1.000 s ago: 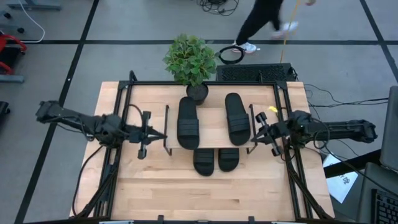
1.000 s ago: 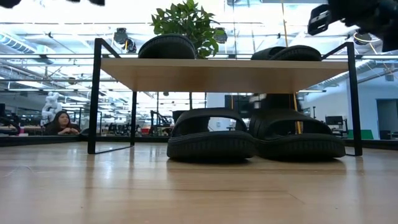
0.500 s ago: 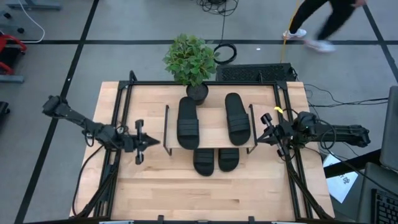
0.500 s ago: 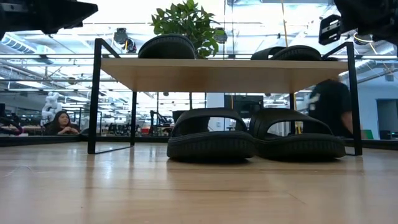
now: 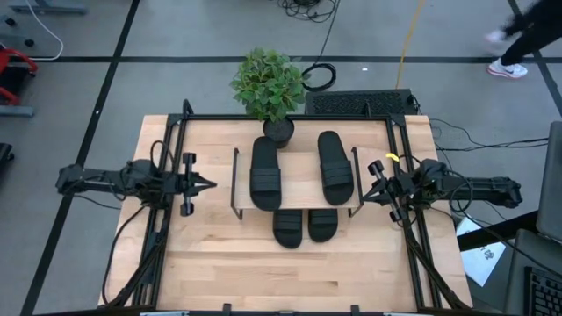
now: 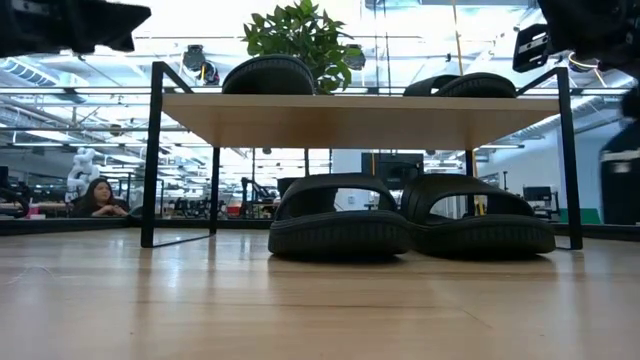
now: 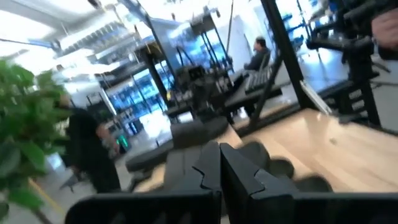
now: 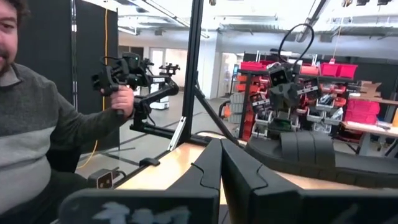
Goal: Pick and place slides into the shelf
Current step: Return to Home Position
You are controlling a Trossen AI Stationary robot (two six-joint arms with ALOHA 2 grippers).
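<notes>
The shelf [image 5: 299,200] stands mid-table, a light plank [image 6: 350,118] on thin black legs. Two black slides [image 5: 265,172] [image 5: 335,167] lie sole-down on its plank. Two more slides [image 6: 340,218] [image 6: 482,216] rest sole-down on the table under it, with their ends [image 5: 287,228] [image 5: 322,226] sticking out past the near edge. My left gripper [image 5: 211,185] [image 7: 219,163] hovers left of the shelf, shut and empty, pointing at it. My right gripper [image 5: 363,195] [image 8: 221,160] hovers just right of the shelf, shut and empty.
A potted plant [image 5: 268,83] stands at the shelf's far side. Black rails [image 5: 176,132] frame the tabletop. Bare wood [image 5: 299,272] lies between the shelf and the near edge. A person [image 8: 37,124] holding a hand-held device shows in the right wrist view. Another person [image 6: 100,197] sits far off.
My left gripper has drawn back from the shelf toward the table's left edge, its arm swinging about, and has stayed shut. My right gripper has pulled back slightly toward the right edge. The slides have not moved. A person has walked past beyond the far edge.
</notes>
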